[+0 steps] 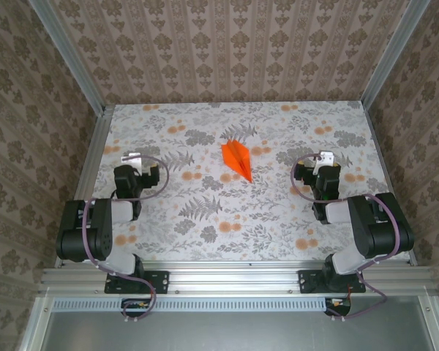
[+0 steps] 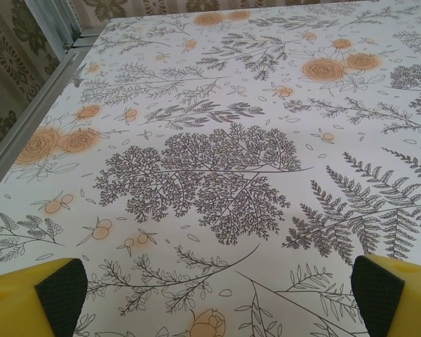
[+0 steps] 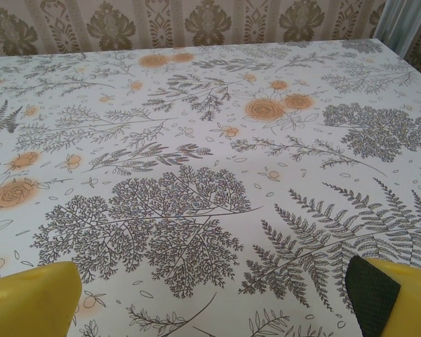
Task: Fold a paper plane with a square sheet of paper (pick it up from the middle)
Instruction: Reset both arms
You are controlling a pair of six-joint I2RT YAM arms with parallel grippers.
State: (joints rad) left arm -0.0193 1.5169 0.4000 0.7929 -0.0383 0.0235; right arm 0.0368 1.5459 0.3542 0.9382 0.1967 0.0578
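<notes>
The paper plane (image 1: 237, 159), bright orange and folded into a narrow pointed dart, lies flat on the flowered tablecloth (image 1: 205, 212) near the middle of the table, its nose toward the near right. My left gripper (image 1: 132, 158) rests well to its left, open and empty, yellow fingers (image 2: 35, 298) spread wide over bare cloth. Well to the right of the plane my right gripper (image 1: 325, 157) stands the same way, open, with nothing between its fingers (image 3: 400, 298).
Aluminium frame posts (image 1: 69, 58) and patterned walls (image 1: 227, 51) close in the table on three sides. A metal rail (image 1: 234, 276) runs along the near edge by the arm bases. Pale orange printed flowers (image 2: 323, 68) dot the cloth.
</notes>
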